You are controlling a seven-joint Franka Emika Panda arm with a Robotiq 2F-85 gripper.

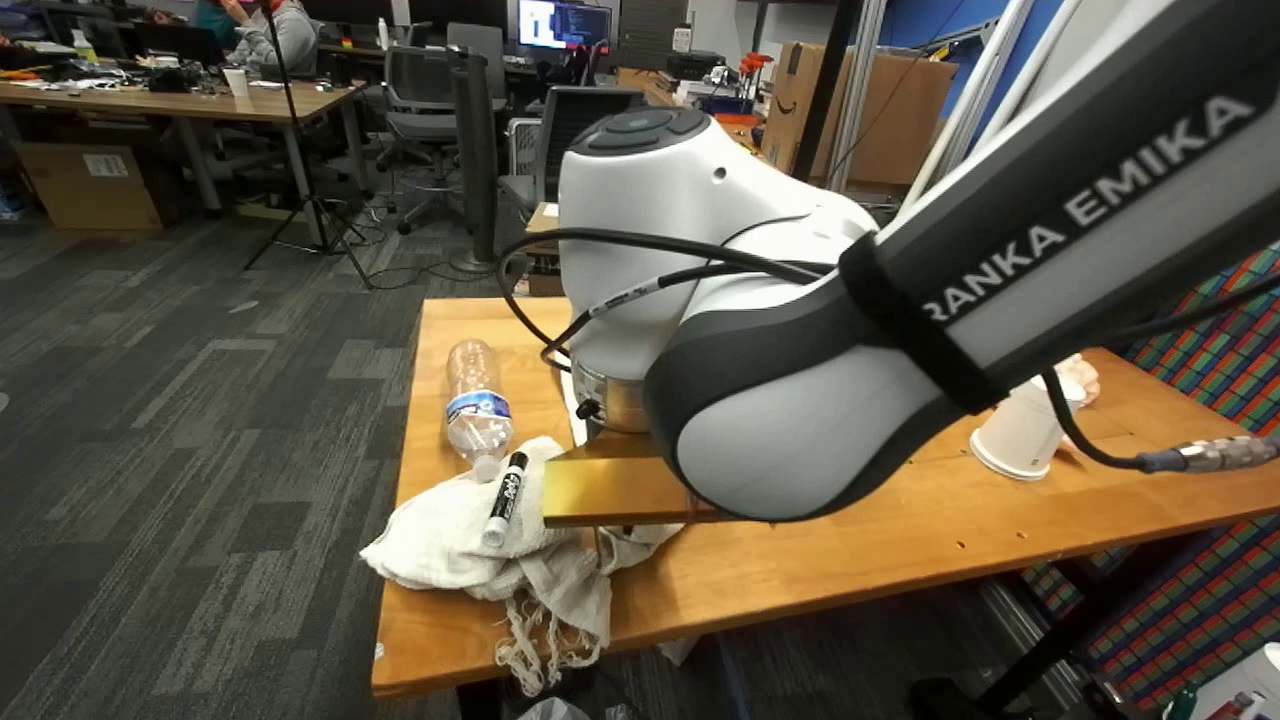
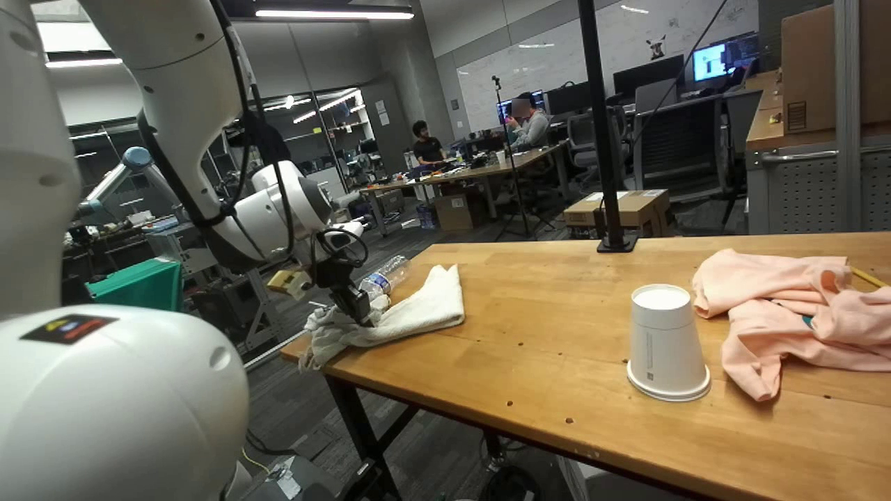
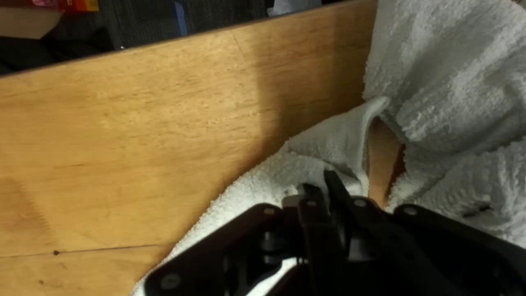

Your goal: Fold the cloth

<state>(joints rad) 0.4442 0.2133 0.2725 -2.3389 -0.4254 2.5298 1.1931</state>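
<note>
The bent arm [image 2: 177,83] holds its tool [image 3: 324,185] downward, fingers [image 3: 340,193] nearly together.

Grey carpet [image 1: 200,430], office chair [image 1: 425,124]; whiteboard [image 2: 557,69] on wall [image 2: 480,24]; lit ceiling light [image 2: 334,14].

I read "RANKA EMIKA" in white on my arm [image 1: 1090,208], near right; strap [image 1: 922,332] sits where it starts. Marker [image 1: 506,498], left: white lettering, looks like "EXPO", blurred. Far box [image 1: 908,120], right: curved smile-arrow logo [image 1: 787,107]. Too small or blurred for me: bottle label [image 1: 478,405] left, cup [image 2: 666,346] print right, cable tag [image 1: 626,297], far monitor [image 1: 541,24], sticker [image 2: 68,328] on my arm.
</note>
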